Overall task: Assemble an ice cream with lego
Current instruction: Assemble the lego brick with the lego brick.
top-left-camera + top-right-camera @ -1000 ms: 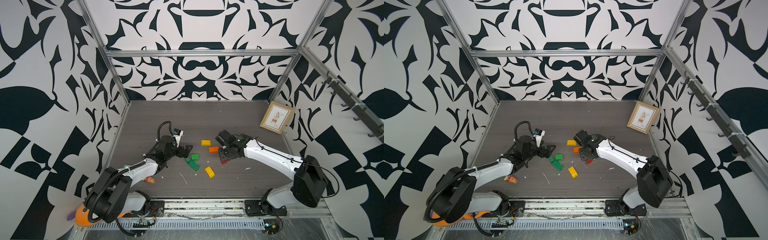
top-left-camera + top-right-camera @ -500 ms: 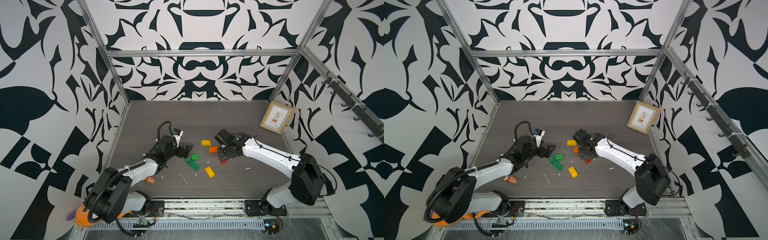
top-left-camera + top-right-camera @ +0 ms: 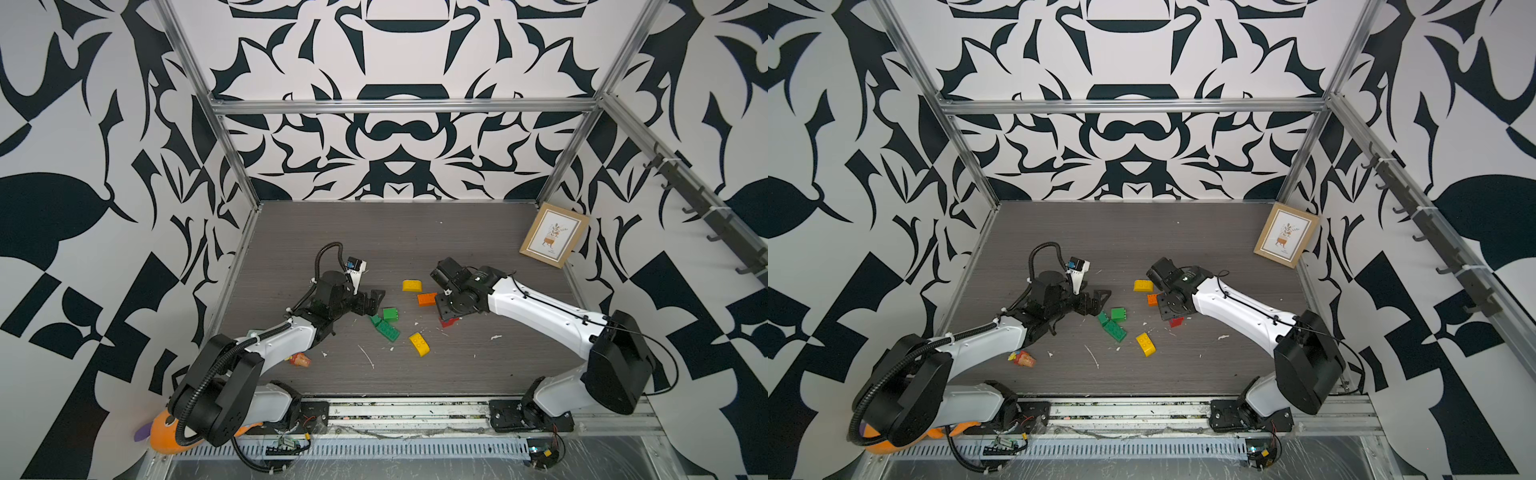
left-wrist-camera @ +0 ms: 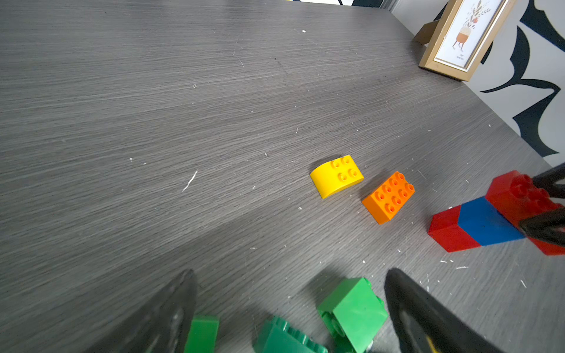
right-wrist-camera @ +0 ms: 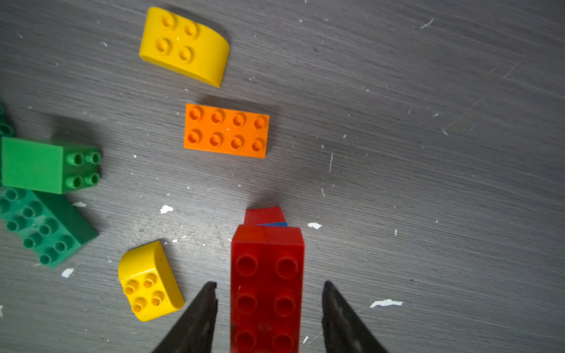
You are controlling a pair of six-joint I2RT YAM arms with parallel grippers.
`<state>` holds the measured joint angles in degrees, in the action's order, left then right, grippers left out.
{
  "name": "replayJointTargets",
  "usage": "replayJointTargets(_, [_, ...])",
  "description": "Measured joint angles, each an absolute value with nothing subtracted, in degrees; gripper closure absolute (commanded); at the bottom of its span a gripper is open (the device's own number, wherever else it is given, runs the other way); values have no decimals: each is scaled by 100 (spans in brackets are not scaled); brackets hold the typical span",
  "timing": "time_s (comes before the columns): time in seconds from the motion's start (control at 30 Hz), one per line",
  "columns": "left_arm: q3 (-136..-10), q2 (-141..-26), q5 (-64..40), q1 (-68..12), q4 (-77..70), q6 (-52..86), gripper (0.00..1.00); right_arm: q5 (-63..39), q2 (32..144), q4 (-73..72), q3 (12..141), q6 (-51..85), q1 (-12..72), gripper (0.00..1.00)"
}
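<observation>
Right gripper [image 5: 269, 284] straddles the red-blue stack [image 3: 451, 322], jaws apart and clear of it, apparently leaving it as the base. In a top view, the orange brick [image 3: 427, 299] lies at its eleven o'clock. Left gripper [image 4: 290, 275], wide open, hovers over the green bricks [image 3: 390, 314] at the stack's nine o'clock, likely for a pick.

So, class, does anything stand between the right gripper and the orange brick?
Yes. The red-and-blue stack stands between the open jaws of the right gripper, on the side facing the orange brick. Past the stack, nothing lies before that brick.
</observation>
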<state>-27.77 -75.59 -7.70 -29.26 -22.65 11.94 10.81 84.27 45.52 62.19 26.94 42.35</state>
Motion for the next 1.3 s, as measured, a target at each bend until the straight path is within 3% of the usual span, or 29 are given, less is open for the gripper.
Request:
replayJointTargets(0.17, [-2777, -7559, -770, -2926, -2252, 1192, 1, 1133, 8455, 4554, 6219, 2650, 4235, 56])
replayJointTargets(0.33, [-2777, -7559, -768, -2926, -2235, 1192, 1, 1170, 8510, 4552, 6230, 2580, 4235, 75])
replayJointTargets(0.4, [-2777, -7559, -768, -2926, -2222, 1192, 1, 1190, 8510, 4554, 6230, 2550, 4235, 77])
replayJointTargets(1.3, [-2777, -7559, -762, -2926, -2174, 1192, 1, 613, 7975, 4012, 5645, 2145, 3911, 90])
